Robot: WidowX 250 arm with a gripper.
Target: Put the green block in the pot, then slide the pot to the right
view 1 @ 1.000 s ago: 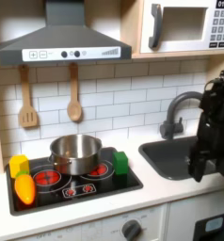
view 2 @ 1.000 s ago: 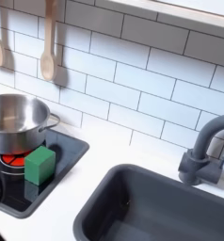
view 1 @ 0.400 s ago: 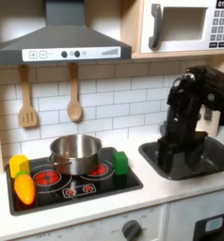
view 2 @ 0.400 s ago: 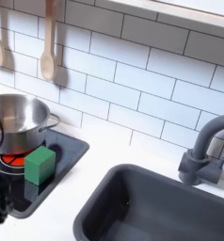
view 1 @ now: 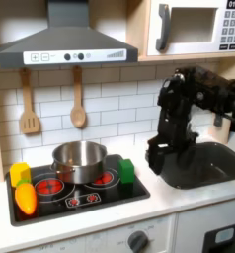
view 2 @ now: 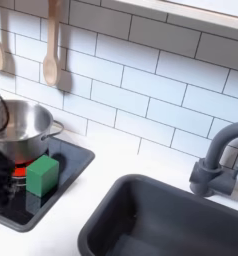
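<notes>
— blocks first, how many?
— one green block (view 1: 126, 171) on the stove (view 1: 85, 199), at the first exterior view's right of the pot (view 1: 79, 160), close to it but not in it. one yellow block (view 1: 20, 174) at the stove's other end, with one orange carrot toy (view 1: 26, 199) just in front of it.
— and pots?
— one shiny pot on the back of the stove. i can't see anything inside it. in the second exterior view the green block (view 2: 42, 174) sits just in front of the pot (view 2: 19, 126).
— anything else to count?
— one wooden spatula and one wooden spoon on the wall, one dark sink (view 1: 200, 166), one tap (view 2: 216, 160).
— what about the claw?
— the black arm (view 1: 184, 104) hangs over the sink's near edge, well apart from the block. the gripper (view 1: 155, 144) is a dark blur, but its claw is apart.
</notes>
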